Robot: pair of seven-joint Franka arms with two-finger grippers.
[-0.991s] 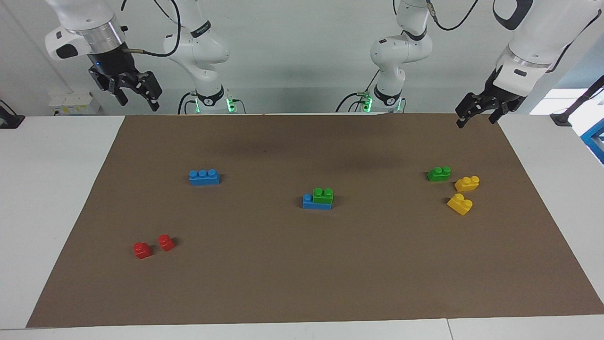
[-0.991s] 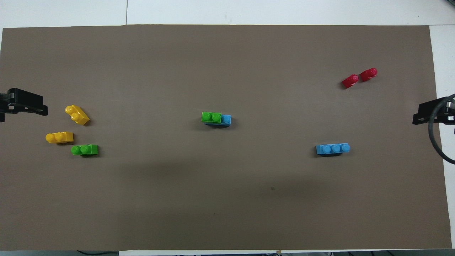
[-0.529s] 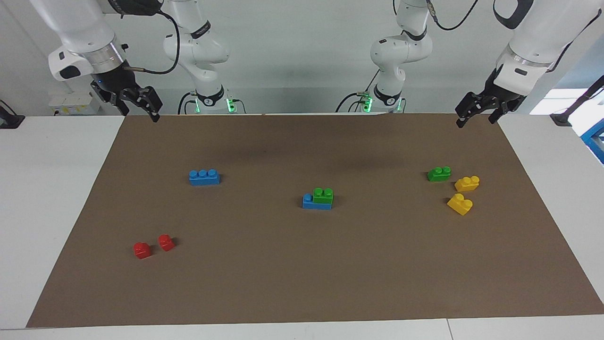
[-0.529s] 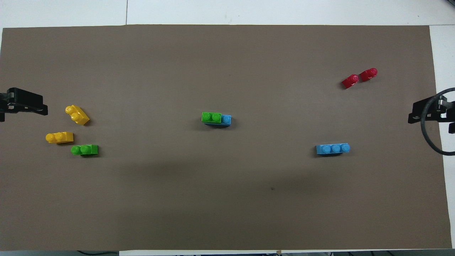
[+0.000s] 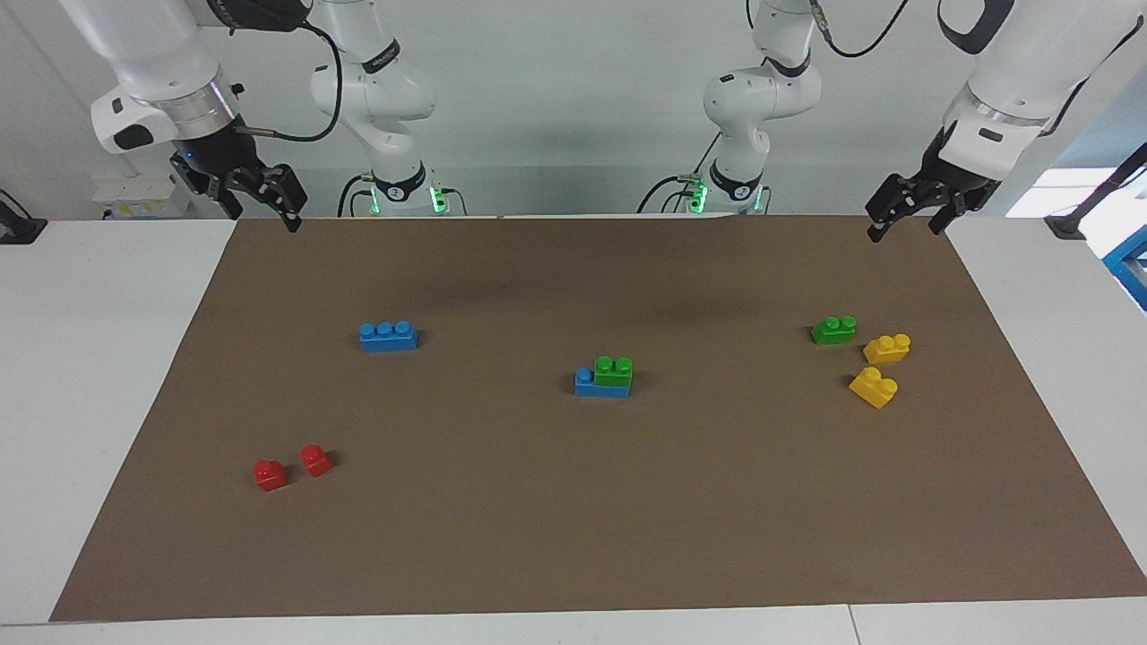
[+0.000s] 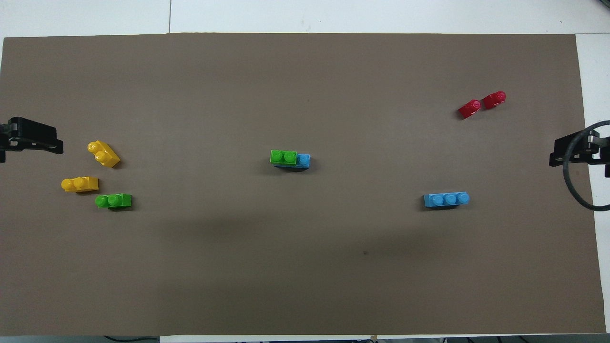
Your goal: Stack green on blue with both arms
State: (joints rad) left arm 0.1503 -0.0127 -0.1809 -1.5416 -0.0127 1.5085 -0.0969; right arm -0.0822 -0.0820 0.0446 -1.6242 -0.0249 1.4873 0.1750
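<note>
In the facing view we see our left hand [image 5: 901, 218] raised over the corner of the brown mat [image 5: 573, 537] at its own arm's end of the table [image 5: 90, 376], fingers apart and empty. Our right hand [image 5: 260, 197] hangs over the mat's corner at the right arm's end, fingers likewise spread and holding nothing. Midway between the two hands, well apart from both, a green brick [image 5: 614, 371] sits on a blue brick [image 5: 591, 385], leaving one blue stud bare. The spare green brick [image 5: 833, 330] lies near the left hand, just beside two yellow bricks [image 5: 881, 367]. The spare blue brick [image 5: 388, 335] lies toward the right hand, with two red bricks [image 5: 292, 467] well apart from it.

In the overhead view only the tips of the left hand [image 6: 33, 142] and right hand [image 6: 574, 151] show at the mat's ends. The green brick [image 6: 283, 156] covers most of its blue brick [image 6: 303, 160] at the middle. The spare green [image 6: 113, 200] and spare blue [image 6: 446, 199] lie untouched.
</note>
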